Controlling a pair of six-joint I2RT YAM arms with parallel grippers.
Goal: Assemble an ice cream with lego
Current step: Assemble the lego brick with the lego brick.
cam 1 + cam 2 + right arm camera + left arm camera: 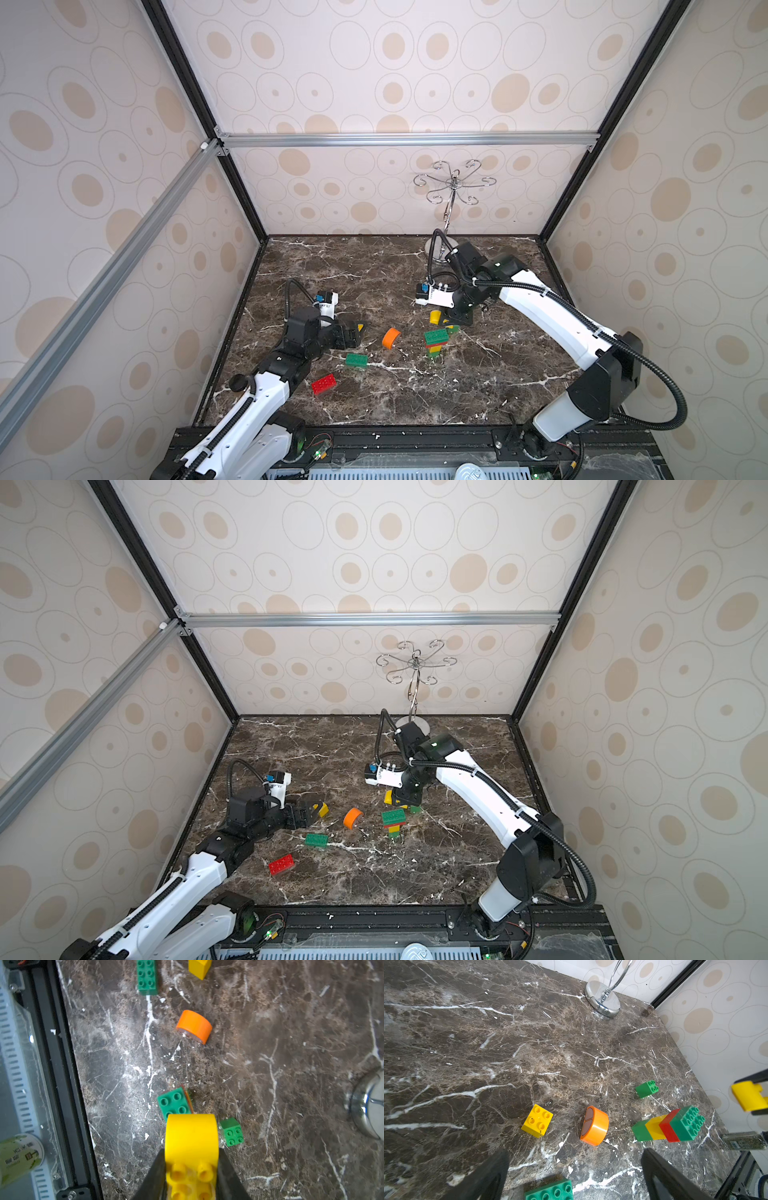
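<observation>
1. The yellow domed piece is clamped between the two black fingers of the right gripper. Its rounded side points away from the wrist and its studs face the camera.
2. In the left wrist view the yellow domed piece hangs clear of the table, apart from the stack.
3. The stack stands on the marble tabletop. It has a green oblong brick on top, a red layer under it, then a yellow brick, then a green brick at the base.
4. A small green square brick lies on the table just beside the stack, on the side towards the back wall.
5. The orange domed piece rests on its side, between the stack and the left gripper.
6. The left gripper's fingers stand wide apart and hold nothing; they are well above the table.
7. A yellow square brick sits studs up, near the left gripper's tips.
8. A loose green oblong brick lies nearer the front edge, and a red oblong brick lies nearer the front still. Both have their studs up.
9. The silver hooked stand rises at the back of the table, behind the right arm.
</observation>
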